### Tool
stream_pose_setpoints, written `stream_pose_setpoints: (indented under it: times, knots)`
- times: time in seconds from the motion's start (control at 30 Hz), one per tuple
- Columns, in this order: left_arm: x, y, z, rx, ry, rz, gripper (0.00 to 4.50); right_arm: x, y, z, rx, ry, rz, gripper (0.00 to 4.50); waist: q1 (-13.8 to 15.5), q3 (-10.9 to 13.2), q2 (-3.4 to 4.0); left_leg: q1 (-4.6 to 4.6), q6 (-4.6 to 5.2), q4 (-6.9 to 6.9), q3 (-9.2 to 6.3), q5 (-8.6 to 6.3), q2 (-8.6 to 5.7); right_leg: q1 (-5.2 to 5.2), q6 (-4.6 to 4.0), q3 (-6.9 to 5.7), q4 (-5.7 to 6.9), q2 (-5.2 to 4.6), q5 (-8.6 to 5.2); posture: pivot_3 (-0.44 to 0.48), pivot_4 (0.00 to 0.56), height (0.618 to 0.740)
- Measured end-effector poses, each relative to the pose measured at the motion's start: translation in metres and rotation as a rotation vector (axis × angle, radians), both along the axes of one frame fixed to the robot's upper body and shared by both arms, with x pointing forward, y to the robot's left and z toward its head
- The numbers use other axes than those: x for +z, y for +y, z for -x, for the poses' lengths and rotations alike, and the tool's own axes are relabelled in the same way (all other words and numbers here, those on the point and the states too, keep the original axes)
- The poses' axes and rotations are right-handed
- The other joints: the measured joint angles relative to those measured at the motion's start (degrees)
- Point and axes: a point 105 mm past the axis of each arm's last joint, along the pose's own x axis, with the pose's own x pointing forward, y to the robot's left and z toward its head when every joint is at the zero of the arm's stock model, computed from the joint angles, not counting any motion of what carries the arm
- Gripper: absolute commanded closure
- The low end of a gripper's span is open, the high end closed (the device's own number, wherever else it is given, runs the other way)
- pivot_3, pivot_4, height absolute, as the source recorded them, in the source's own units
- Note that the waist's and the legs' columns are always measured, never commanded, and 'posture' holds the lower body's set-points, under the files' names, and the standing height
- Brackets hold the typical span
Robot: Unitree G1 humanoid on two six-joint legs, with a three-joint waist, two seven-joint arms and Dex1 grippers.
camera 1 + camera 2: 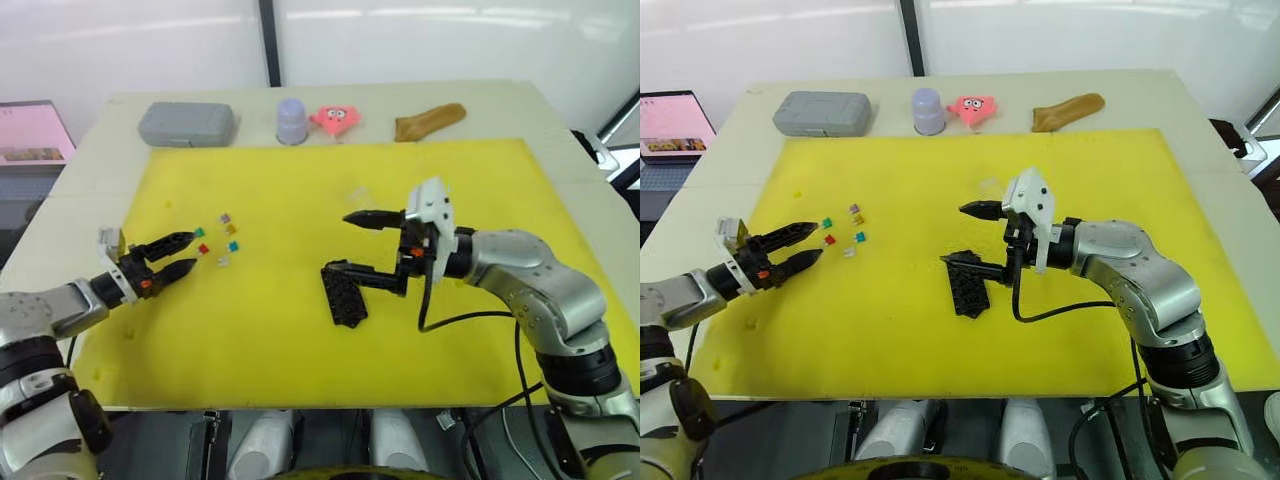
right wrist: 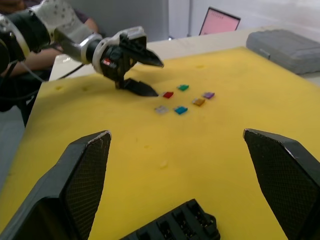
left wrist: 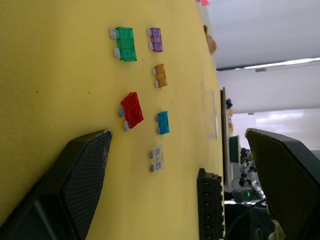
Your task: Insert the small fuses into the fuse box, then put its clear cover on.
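Left gripper (image 1: 180, 253): I see its jaws spread apart with nothing between them, low over the yellow mat (image 1: 300, 340), just at 9 o'clock of the fuse cluster.
Right gripper (image 1: 352, 244): I see it released too, jaws wide, one finger (image 1: 372, 217) above and the other at the fuse box's far end; I cannot tell whether that lower finger touches the box.
Small fuses (image 3: 140, 95): six lie loose on the mat, near each other but apart. From the left wrist I read green (image 3: 124, 43), purple (image 3: 155, 39), tan (image 3: 160, 75), red (image 3: 131, 110), teal (image 3: 162, 122) and white (image 3: 156, 158).
Fuse box (image 1: 344, 293): black, on the mat near its middle, at 4 o'clock of the fuses and well apart from them.
Clear cover (image 1: 357, 195): a faint transparent patch on the mat, at 12 o'clock of the box.
Far edge of table (image 1: 100, 150): grey case (image 1: 186, 123), lavender cup (image 1: 292, 121), pink toy (image 1: 335, 118), brown item (image 1: 429, 121), all off the mat.
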Motion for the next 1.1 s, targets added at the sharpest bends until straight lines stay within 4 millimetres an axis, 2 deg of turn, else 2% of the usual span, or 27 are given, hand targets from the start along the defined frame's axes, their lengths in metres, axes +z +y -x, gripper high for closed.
stream_pose_setpoints:
  times: [0.7,0.8,0.83,1.1]
  knots:
    - [-0.004,-0.016,-0.02,-0.014,-0.002,-0.033,0.0,-0.004,-0.005,-0.003,-0.009,0.0,0.03,0.02,0.3,0.0,0.0,0.01,0.0,0.16,-0.16,0.0,-0.06,0.25,0.0,-0.06,0.02,-0.01,0.0,0.0,0.15,0.74]
    - [-0.007,-0.016,-0.02,-0.008,-0.004,-0.049,0.82,-0.003,-0.008,-0.003,-0.019,-0.003,0.038,0.0,0.4,0.0,0.0,0.01,0.0,0.18,-0.16,0.0,-0.06,0.25,0.0,-0.06,0.02,-0.01,0.0,0.0,0.15,0.74]
    - [-0.009,-0.016,-0.021,-0.003,0.0,-0.056,1.32,-0.003,-0.008,-0.004,-0.022,-0.004,0.039,0.0,0.3,0.0,0.0,0.01,0.0,0.17,-0.16,0.0,-0.06,0.25,0.0,-0.06,0.02,-0.01,0.0,0.0,0.15,0.74]
    - [-0.016,-0.014,-0.025,0.019,0.002,-0.085,1.32,-0.001,-0.014,-0.005,-0.042,-0.01,0.044,0.0,0.2,0.0,0.03,0.06,-0.01,0.19,-0.15,0.01,-0.05,0.3,0.0,-0.06,0.02,0.0,0.0,0.0,0.15,0.74]
